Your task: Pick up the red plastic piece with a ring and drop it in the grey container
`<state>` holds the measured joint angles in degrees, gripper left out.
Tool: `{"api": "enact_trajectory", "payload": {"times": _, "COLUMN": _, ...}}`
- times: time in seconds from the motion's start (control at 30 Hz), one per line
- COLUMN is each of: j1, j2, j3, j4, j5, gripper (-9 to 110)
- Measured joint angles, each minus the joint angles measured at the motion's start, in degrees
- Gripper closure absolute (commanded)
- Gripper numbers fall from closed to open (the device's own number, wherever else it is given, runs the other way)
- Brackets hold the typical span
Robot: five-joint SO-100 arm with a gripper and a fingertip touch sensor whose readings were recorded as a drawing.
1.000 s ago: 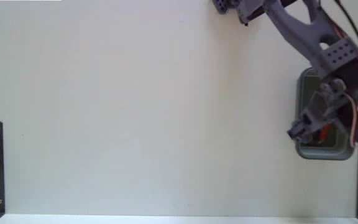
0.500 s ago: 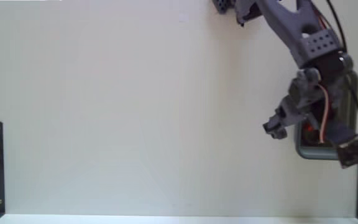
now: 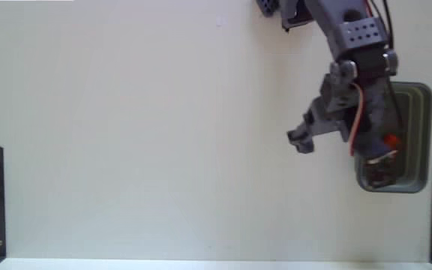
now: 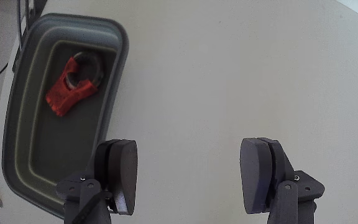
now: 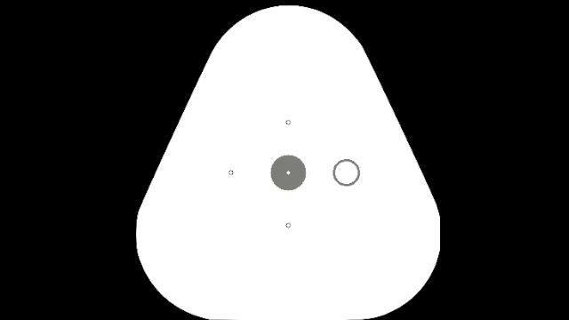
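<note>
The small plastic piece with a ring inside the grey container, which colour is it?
Red-orange; the small plastic piece with a ring shows best in the wrist view, lying inside the dark grey container.

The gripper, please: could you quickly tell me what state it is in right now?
Gripper: open, jaws wide apart and holding nothing; the red piece lies in the grey container.

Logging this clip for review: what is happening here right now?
A single grey robot arm is working over a white table. The small red plastic piece with a ring lies inside the rectangular dark grey plastic container. The arm's tool is open and empty, over bare table beside the container, so the drop looks done.
</note>
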<state>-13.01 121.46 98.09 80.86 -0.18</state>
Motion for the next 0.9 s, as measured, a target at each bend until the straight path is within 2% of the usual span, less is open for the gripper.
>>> {"api": "enact_trajectory", "payload": {"times": 0.9, "j1": 11.9, "j2": 16.3, "j3": 15.1, "j4": 0.0, "j5": 0.0, "gripper": -9}}
